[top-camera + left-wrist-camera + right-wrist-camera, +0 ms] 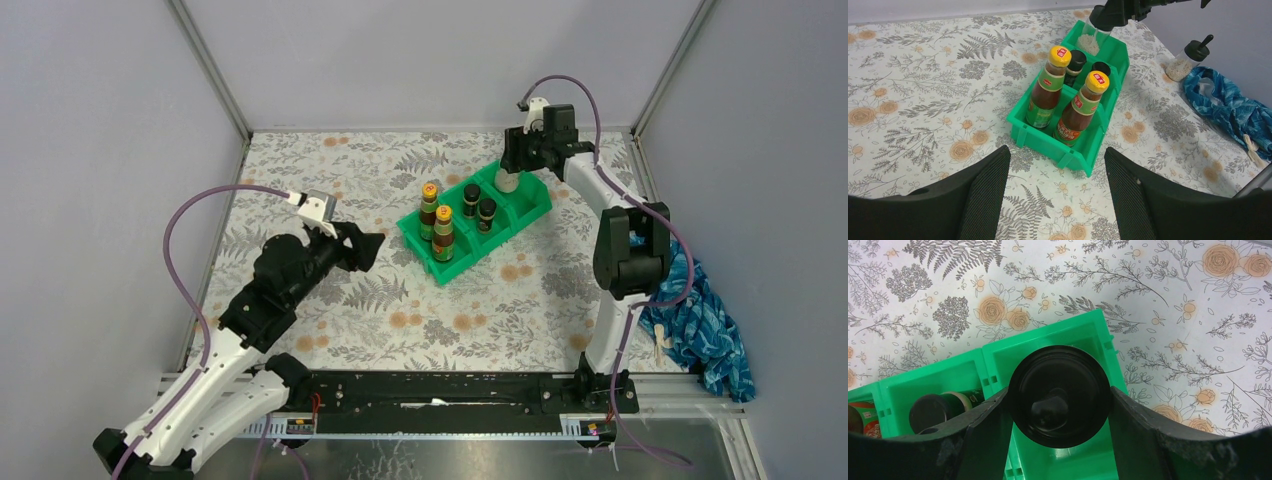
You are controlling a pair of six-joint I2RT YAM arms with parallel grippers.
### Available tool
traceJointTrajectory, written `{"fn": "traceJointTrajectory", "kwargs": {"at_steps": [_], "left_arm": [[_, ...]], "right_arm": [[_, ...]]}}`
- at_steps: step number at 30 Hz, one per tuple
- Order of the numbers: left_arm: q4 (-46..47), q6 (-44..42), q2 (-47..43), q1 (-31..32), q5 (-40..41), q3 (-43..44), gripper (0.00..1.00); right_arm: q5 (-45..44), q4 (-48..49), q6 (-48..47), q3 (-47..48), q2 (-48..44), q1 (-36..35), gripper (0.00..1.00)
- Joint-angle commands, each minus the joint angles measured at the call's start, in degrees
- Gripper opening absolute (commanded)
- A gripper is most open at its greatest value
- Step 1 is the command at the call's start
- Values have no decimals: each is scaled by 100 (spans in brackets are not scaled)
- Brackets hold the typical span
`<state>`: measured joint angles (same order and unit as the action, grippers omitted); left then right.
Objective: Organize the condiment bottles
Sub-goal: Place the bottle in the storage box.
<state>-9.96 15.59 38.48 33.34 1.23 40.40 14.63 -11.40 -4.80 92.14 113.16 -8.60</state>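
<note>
Only my left wrist view catches a clear black-lidded jar (1184, 62) standing beyond the green plastic divided bin (1035, 139), beside a blue cloth (1228, 110). My right arm stretches over the bin's far end compartment, my right gripper (1059, 415) clamped on a second such jar (1059, 390) over it. My left gripper (1057, 155) hangs spread and empty, short of the bin.

legible text: none | brown bottles (1045, 92): cap marks and labels too small to read
</note>
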Motion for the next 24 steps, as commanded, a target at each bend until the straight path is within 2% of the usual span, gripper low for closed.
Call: {"fn": "traceJointTrajectory", "kwargs": {"at_steps": [1,24], "left_arm": [[213,-165,36,31,-97,-6,74],[198,-276,142,32,-275,-6,74]], "right_arm": [[200,226,-156,464,6,10,0],[-104,-26,-512,638,282,-268,0]]}}
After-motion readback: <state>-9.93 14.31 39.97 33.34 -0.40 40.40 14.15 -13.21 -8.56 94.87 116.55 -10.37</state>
